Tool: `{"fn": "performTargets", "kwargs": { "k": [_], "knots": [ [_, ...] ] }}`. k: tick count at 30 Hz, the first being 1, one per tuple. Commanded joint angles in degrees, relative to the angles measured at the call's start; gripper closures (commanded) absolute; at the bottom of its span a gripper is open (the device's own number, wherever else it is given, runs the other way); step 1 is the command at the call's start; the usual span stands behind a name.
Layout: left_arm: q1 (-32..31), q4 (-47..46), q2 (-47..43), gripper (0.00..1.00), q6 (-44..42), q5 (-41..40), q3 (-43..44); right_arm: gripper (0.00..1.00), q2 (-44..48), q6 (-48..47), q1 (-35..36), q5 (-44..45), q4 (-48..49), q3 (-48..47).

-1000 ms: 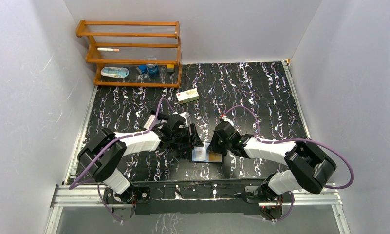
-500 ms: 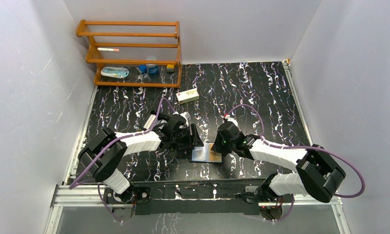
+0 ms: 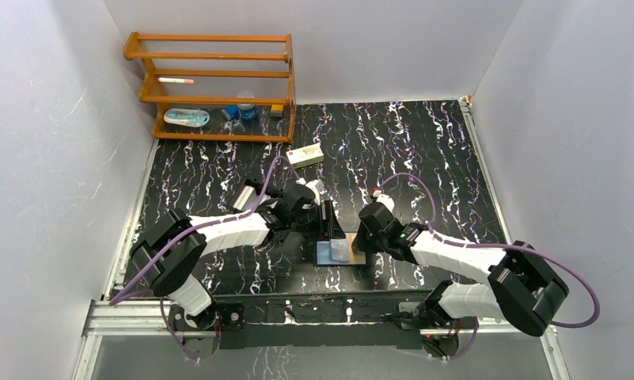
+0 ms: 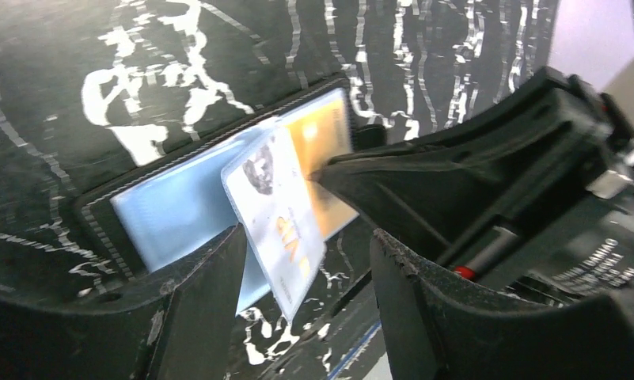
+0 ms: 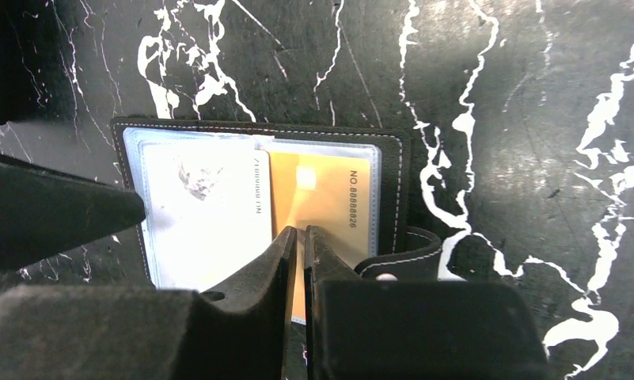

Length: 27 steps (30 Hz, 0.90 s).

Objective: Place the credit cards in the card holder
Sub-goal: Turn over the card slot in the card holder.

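An open card holder [image 5: 392, 198] lies flat, inside up, on the black marbled desk [image 3: 424, 158] close to the near edge, between the two arms. Seen from above, its long axis runs left to right across the desk. Its glossy blue-grey sleeves face the cameras, and its snap tab [image 5: 404, 252] sticks out at the right end. An orange credit card [image 5: 329, 198] sits in the right-hand sleeve with a printed number along one long side. Its long axis runs parallel to the holder's fold. A white credit card [image 5: 206, 214], pale with faint grey print and a line of digits along its right edge, lies over the left-hand sleeve with the same orientation. The left wrist view shows it tilted, with one long edge raised off the sleeve. The right gripper [image 5: 298, 233] has its jaws drawn almost together, with only a slit between them. Their tips are at the line where the two cards meet, but it cannot be told whether they pinch the white card's edge. The left gripper [image 4: 305, 245] is low beside the holder with its jaws wide apart. A corner of the white card shows between them without touching either. A cream carton [image 3: 305, 155] lies farther back on the desk. A wooden rack [image 3: 210, 87] with a few small items stands in the far left corner.
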<state>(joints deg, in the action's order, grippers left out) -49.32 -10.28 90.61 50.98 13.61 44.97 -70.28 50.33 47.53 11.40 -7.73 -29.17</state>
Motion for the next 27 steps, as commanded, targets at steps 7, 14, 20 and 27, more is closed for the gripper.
{"fn": "performTargets", "kwargs": {
  "k": [7,14,20,27],
  "knots": [
    [-3.7,-3.8,3.9,0.43,0.7,2.3,5.9,0.83,9.5,-0.6,-2.4,8.7,-6.8,-0.5],
    [-5.3,-4.7,7.7,0.43,-0.6,3.4,9.6,0.82,17.6,-0.6,-4.6,12.9,-11.9,-1.6],
    [-5.9,-4.4,9.0,0.43,-1.0,3.4,12.6,0.83,18.2,1.9,-4.8,6.9,-10.3,0.7],
    [-6.7,-5.9,9.8,0.43,-0.3,3.7,12.9,0.86,15.9,6.1,-5.1,6.0,-9.8,4.5]
  ]
}}
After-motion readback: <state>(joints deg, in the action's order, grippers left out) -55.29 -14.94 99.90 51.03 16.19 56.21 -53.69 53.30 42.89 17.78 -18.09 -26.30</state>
